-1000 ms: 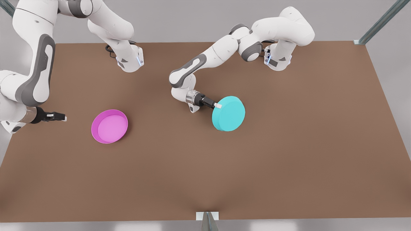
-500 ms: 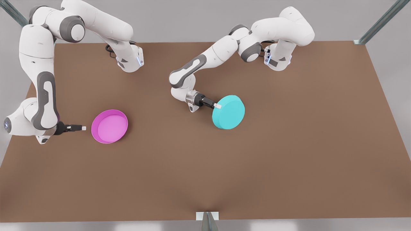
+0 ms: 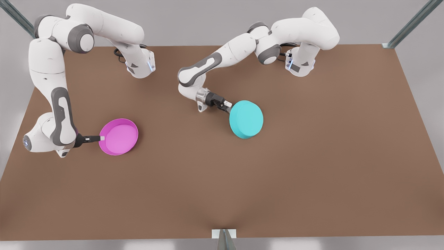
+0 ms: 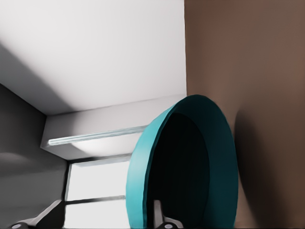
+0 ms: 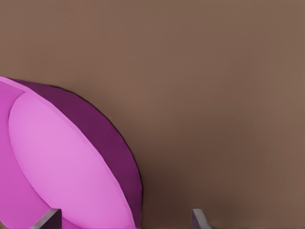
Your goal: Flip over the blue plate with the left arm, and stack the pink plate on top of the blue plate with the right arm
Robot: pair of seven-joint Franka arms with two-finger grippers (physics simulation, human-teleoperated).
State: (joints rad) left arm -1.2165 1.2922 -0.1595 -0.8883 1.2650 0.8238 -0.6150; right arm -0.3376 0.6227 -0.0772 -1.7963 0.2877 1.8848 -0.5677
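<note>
A: What's on the front view's left?
B: The pink plate [image 3: 118, 136], hollow up on the table [image 3: 312, 166], nothing inside; the right gripper [image 3: 100, 138], fingers spread, straddles its rim.
A: And further right?
B: The left gripper [image 3: 228, 106] has its open fingers around the blue plate's rim, base showing.

Brown table [image 3: 312, 166], two plates, two arm bases.
Pink plate [image 3: 118, 136] sits flat on it, open side up, toward front view's left. Blue plate [image 3: 246, 119] near centre, base facing up, tilted; can't tell if its edge touches the top. Both arm bases mounted along far edge.
</note>
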